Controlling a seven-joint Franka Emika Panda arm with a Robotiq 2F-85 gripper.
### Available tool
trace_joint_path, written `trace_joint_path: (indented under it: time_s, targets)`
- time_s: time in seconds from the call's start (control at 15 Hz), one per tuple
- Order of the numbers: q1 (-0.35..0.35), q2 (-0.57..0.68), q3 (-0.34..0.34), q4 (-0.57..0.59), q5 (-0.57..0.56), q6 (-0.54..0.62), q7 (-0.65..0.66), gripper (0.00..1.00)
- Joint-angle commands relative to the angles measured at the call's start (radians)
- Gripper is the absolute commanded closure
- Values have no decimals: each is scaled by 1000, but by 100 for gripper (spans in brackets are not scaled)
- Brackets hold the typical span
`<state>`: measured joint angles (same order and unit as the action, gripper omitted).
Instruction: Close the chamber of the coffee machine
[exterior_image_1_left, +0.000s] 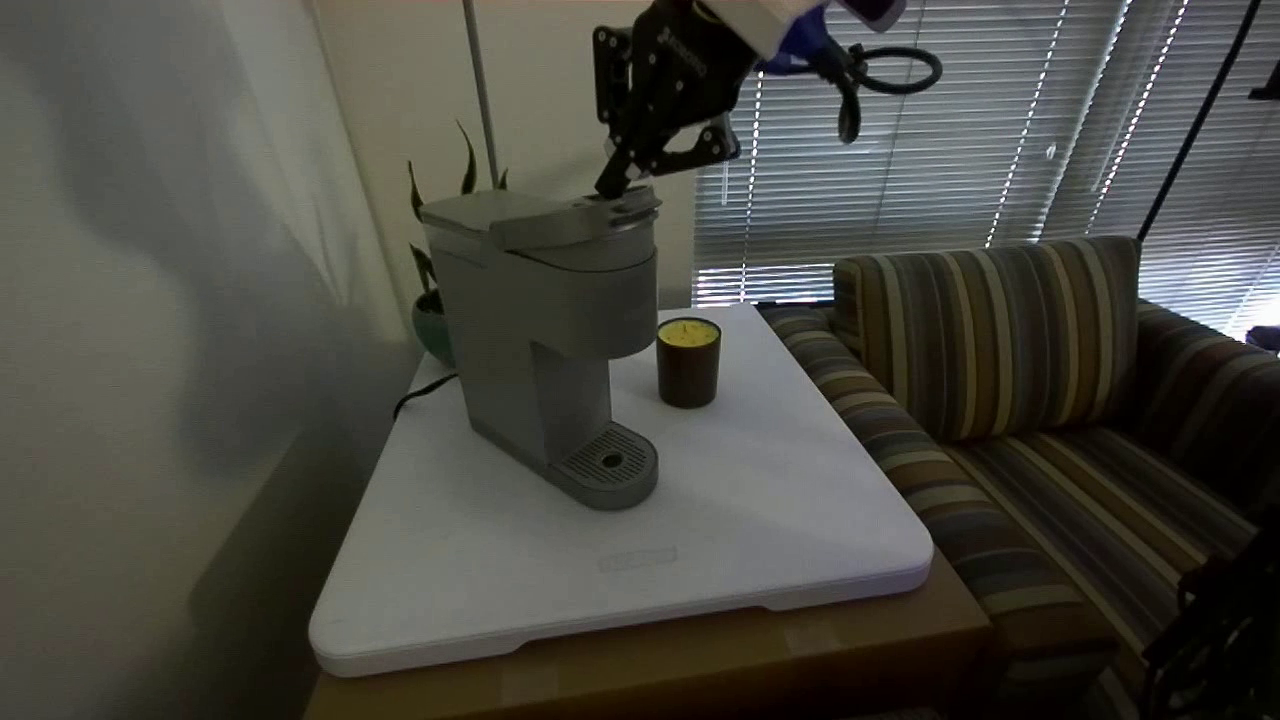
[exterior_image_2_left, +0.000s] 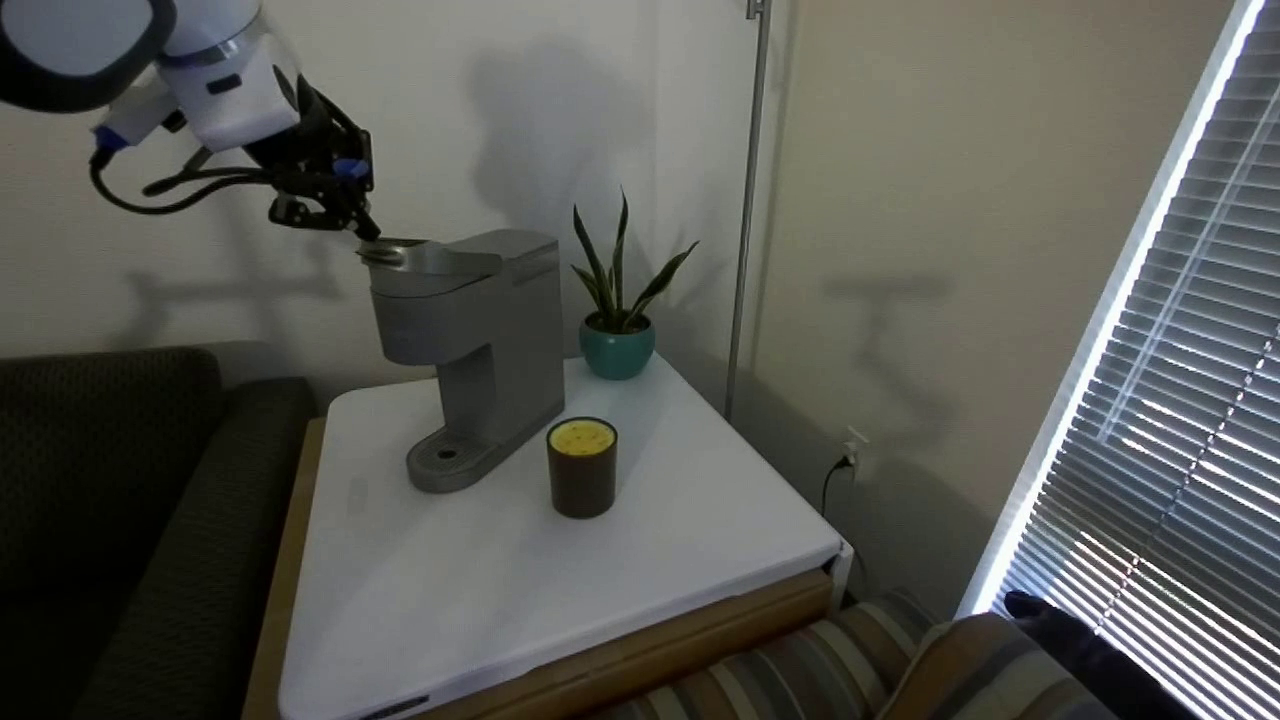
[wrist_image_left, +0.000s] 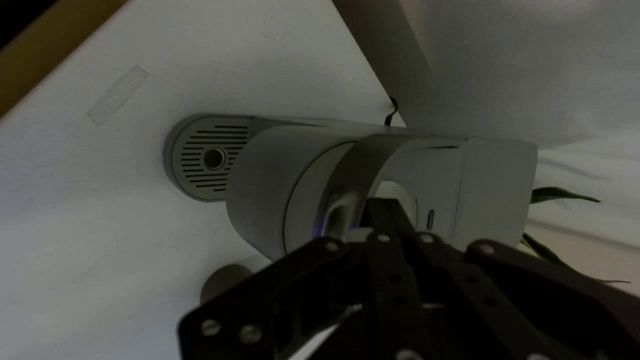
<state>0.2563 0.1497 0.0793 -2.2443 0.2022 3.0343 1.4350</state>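
Coffee machine (exterior_image_1_left: 500, 330) and robot gripper (exterior_image_1_left: 612, 182) meet up high, with the tip of the gripper pointing down at the gray lid (exterior_image_1_left: 560, 228). Its two fingers (wrist_image_left: 385, 212) are squeezed close together. The tip is right by the shiny handle (exterior_image_2_left: 388, 256) on the front of the lid; I cannot tell if it touches. The lid is still partly raised at the front, with a thin dark line under it. In the wrist view, the black gripper blocks part of the lid.

The machine stands on a white table top (exterior_image_1_left: 760, 500). Beside it, and well below the gripper, is a dark candle (exterior_image_2_left: 583, 485) with a yellow top. They do not touch. A plant (exterior_image_2_left: 616, 262) in a blue-green pot (exterior_image_2_left: 617, 355) is behind the machine, which hides part of the pot in an exterior view. A black cord (exterior_image_1_left: 425, 388) lies near the machine's back. Next to the table is a striped chair (exterior_image_1_left: 990, 340). Farther out are a thin gray pole (exterior_image_2_left: 748, 200) and window blinds (exterior_image_1_left: 860, 210).
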Motion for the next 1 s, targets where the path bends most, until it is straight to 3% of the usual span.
trace_joint_path:
  time_s: [0.0,0.53,0.93]
  targets:
    - [-17,-13,13,-53,39,-87,-21,100]
    - [-13,9,-62,-36,-62,-97,-11,100]
    - [-22,24,-91,26,-163,-129,-108,100]
